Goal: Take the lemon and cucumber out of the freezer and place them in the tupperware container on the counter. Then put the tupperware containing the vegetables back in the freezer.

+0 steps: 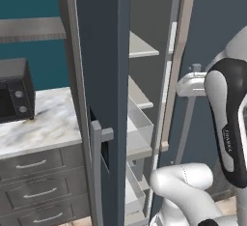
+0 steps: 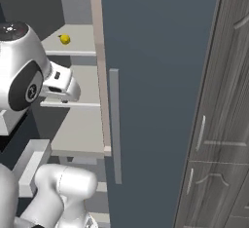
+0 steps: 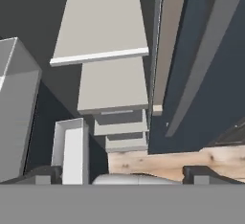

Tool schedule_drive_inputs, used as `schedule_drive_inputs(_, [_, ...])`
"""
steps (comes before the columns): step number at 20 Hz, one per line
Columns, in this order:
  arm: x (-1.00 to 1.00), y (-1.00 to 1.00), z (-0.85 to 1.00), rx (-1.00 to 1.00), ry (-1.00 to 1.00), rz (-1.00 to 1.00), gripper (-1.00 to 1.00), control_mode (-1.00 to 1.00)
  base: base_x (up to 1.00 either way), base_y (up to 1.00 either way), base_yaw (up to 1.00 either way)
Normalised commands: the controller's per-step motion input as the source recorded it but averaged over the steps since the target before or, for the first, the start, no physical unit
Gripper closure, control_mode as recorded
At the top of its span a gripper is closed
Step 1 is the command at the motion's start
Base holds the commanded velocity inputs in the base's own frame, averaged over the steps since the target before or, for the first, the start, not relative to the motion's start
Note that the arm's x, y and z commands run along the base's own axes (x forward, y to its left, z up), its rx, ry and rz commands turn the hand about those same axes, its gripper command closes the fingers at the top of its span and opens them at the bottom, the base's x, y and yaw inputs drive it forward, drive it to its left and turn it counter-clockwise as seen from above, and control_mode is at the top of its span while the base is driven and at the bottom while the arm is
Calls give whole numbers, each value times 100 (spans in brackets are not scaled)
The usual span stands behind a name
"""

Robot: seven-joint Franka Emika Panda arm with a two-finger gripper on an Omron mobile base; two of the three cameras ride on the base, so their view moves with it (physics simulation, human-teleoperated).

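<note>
The freezer [image 1: 103,51] stands open, its light grey shelves [image 1: 141,46] and clear drawers [image 1: 140,123] on show. In the right base view the small yellow lemon [image 2: 64,39] lies on an upper shelf [image 2: 78,42]. My hand [image 2: 61,85] hangs just below that shelf, in front of the compartment and apart from the lemon. My gripper [image 3: 122,177] is open and empty, its fingertips [image 3: 43,175] wide apart as the hand view looks down over two bare shelves [image 3: 112,84]. The cucumber and the tupperware container are out of view. The marbled counter [image 1: 43,119] lies left of the freezer.
A black microwave [image 1: 14,92] sits on the counter under a grey wall shelf [image 1: 29,27]. The left freezer door's handle [image 1: 96,143] juts toward me. The right door [image 2: 155,76] carries a long handle [image 2: 114,124], with a wood-grain cabinet [image 2: 219,124] beyond it. Wooden floor [image 3: 182,158] lies below.
</note>
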Motion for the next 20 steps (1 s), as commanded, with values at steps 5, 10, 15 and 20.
schedule_drive_inputs(5, [35, 27, 60, 19, -5, 3, -100, -100, 0, 0, 0])
schedule_drive_inputs(10, [69, 38, 26, 5, -4, 0, -100, -100, 0, 0, 0])
schedule_drive_inputs(15, [88, 37, 1, 0, 0, 0, -100, -100, 0, 0, 0])
schedule_drive_inputs(20, [73, 38, 0, 0, -8, 0, -100, -100, 0, 0, 0])
